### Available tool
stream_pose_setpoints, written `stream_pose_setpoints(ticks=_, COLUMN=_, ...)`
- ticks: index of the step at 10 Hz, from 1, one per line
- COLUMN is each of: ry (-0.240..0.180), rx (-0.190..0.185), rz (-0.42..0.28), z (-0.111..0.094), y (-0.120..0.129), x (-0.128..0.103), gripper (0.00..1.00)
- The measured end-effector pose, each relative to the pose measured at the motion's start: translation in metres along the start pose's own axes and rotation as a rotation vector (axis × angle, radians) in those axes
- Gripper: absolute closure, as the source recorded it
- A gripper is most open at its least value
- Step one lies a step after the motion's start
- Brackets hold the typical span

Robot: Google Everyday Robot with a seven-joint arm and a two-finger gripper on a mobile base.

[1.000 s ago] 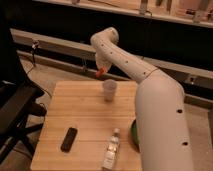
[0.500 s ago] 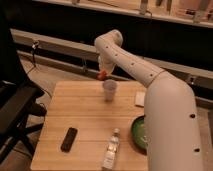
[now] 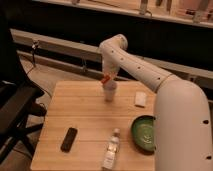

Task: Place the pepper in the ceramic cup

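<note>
Just above the ceramic cup (image 3: 110, 93), the pepper (image 3: 105, 79) is held in the air, clamped by the gripper (image 3: 106, 78) that hangs over the cup. The placing step is judged to be in hand: the pepper should be centred over the cup's mouth, lowered a little, then released.

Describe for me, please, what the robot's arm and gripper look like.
The arm is a smooth, glossy white shell in thick rounded segments. It widens to a bulky section nearest the camera, and small dark dots run along its casing. No cables or labels show. The gripper, at the arm's narrow tip just above the cup, cannot be made out in detail.
</note>
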Motion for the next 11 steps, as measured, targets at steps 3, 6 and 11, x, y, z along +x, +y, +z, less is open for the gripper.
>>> stream_pose_setpoints(ticks=3, ry=-0.012, rx=-0.014, rz=0.026, z=0.008, y=0.01, x=-0.001, gripper=0.41)
stream_pose_setpoints(ticks=6, ry=-0.018, rx=-0.031, rz=0.057, z=0.014, y=0.018, x=0.002, gripper=0.2)
stream_pose_setpoints(ticks=11, ry=-0.015, rx=-0.018, rz=0.046, z=0.011, y=0.009, x=0.001, gripper=0.2)
